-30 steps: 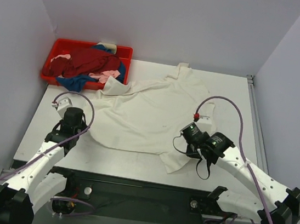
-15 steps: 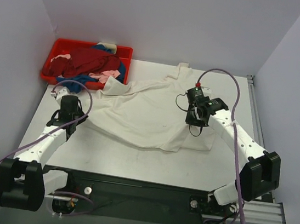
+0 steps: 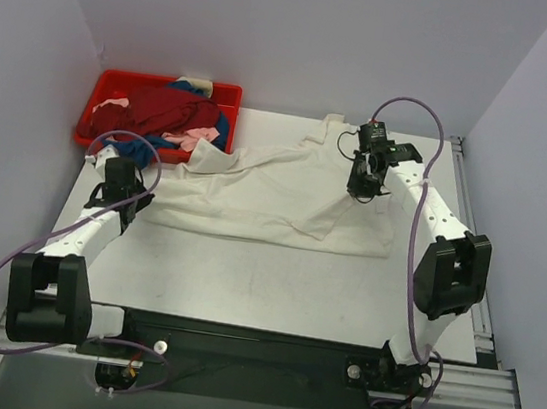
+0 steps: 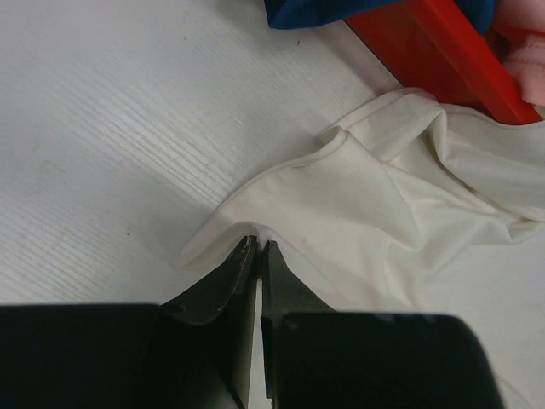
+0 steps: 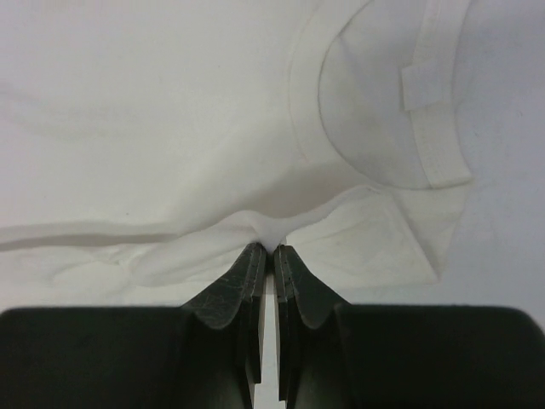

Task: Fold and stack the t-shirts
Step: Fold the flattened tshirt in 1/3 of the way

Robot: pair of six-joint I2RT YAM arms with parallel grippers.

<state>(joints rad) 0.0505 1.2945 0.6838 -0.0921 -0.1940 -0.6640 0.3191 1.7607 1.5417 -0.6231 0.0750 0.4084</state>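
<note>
The large cream-white t-shirt (image 3: 265, 195) lies across the middle of the table, its near part folded back over itself. My left gripper (image 3: 123, 183) is shut on its left hem (image 4: 255, 230) near the tray. My right gripper (image 3: 361, 188) is shut on a pinch of the shirt (image 5: 271, 232) just below the collar (image 5: 375, 128). The dark red (image 3: 170, 110), blue (image 3: 137, 150) and pale pink (image 3: 197, 138) t-shirts lie bunched in the red tray.
The red plastic tray (image 3: 93, 105) stands at the table's back left corner; its edge also shows in the left wrist view (image 4: 443, 60). Walls close in on the left, the back and the right. A metal rail (image 3: 462, 189) runs along the table's right edge.
Both grippers have moved away from the arm bases toward the back, carrying the shirt's near edge with them. The shirt's near side is now being folded over its middle.
</note>
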